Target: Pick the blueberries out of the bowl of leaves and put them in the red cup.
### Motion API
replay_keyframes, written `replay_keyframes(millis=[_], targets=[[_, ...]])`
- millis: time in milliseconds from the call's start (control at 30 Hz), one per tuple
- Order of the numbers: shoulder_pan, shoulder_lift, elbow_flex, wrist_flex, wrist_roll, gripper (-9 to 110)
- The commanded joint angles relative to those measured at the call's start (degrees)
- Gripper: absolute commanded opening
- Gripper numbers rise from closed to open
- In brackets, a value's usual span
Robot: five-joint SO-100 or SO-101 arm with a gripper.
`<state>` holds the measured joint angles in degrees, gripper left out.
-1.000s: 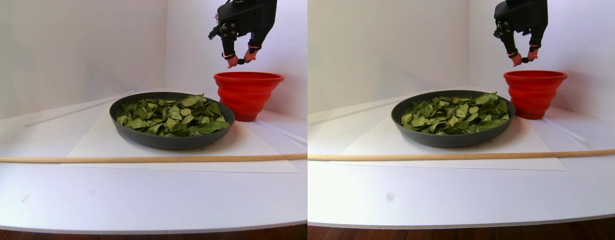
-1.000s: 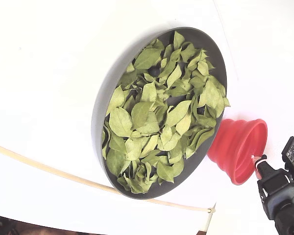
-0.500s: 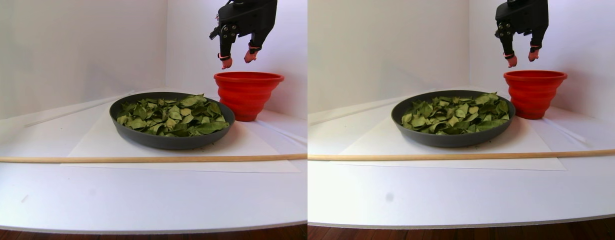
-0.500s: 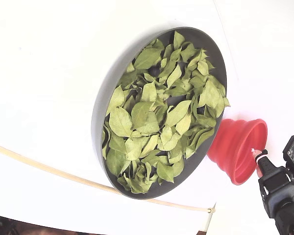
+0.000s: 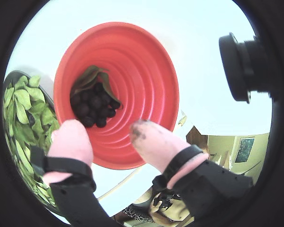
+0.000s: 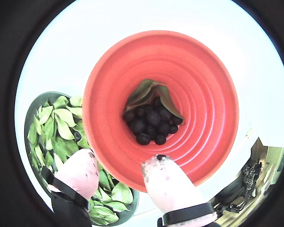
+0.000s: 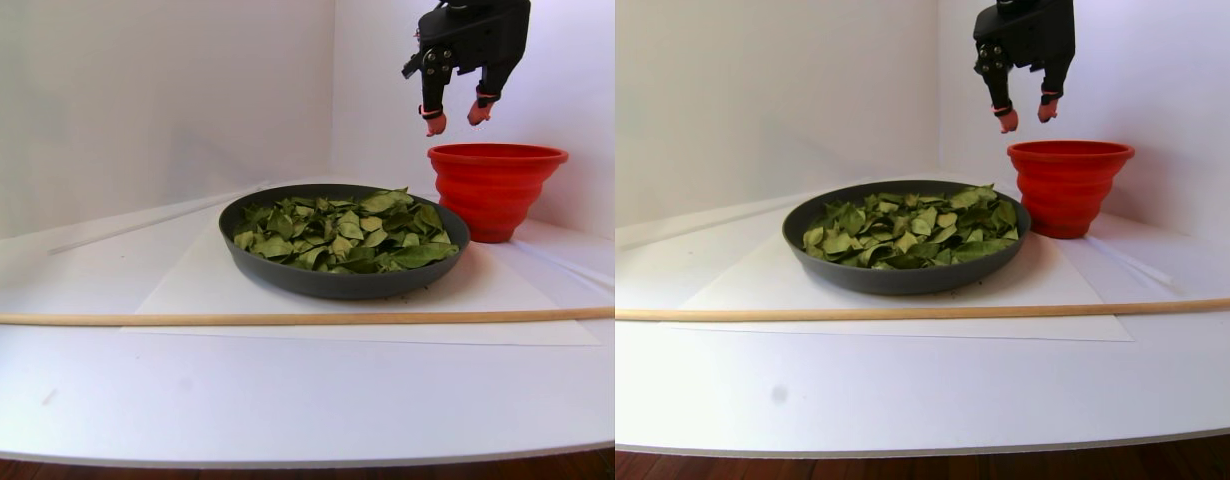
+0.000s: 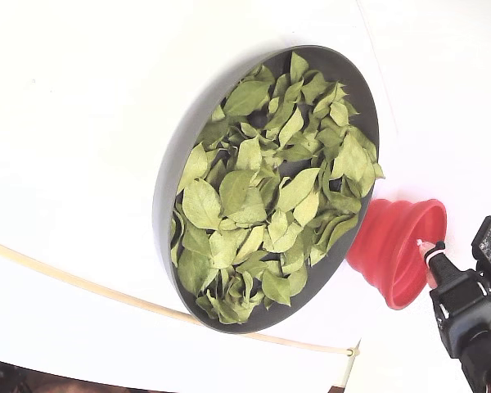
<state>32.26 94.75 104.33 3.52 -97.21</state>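
End effector (image 6: 120,172) hovering above red cup (image 6: 206,85), tips apart, carrying nothing. I'm seeing blueberries (image 6: 151,124) piling in cup bottom, with stray leaf (image 6: 144,90) among them. I'm spotting one berry (image 6: 77,135) showing among leaves (image 8: 254,196) in bowl (image 8: 170,176) on counter (image 7: 275,390); likely more hiding, work remaining.

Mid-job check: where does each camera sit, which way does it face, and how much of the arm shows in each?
Both wrist views: on the arm, looking down into the red cup holding blueberries; the pink fingertips show.
Stereo pair view: low at the table's front, facing bowl and cup; hand above.
Fixed view: high up, looking down on leaves; arm at lower right.
All views share the cup.
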Motion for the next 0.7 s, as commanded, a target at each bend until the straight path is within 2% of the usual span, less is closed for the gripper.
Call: replay_keyframes(millis=[0,667], targets=[[-0.35,8.79,-0.44,0.18,0.35,17],[-5.63,14.68,3.08,4.13,0.70,17]])
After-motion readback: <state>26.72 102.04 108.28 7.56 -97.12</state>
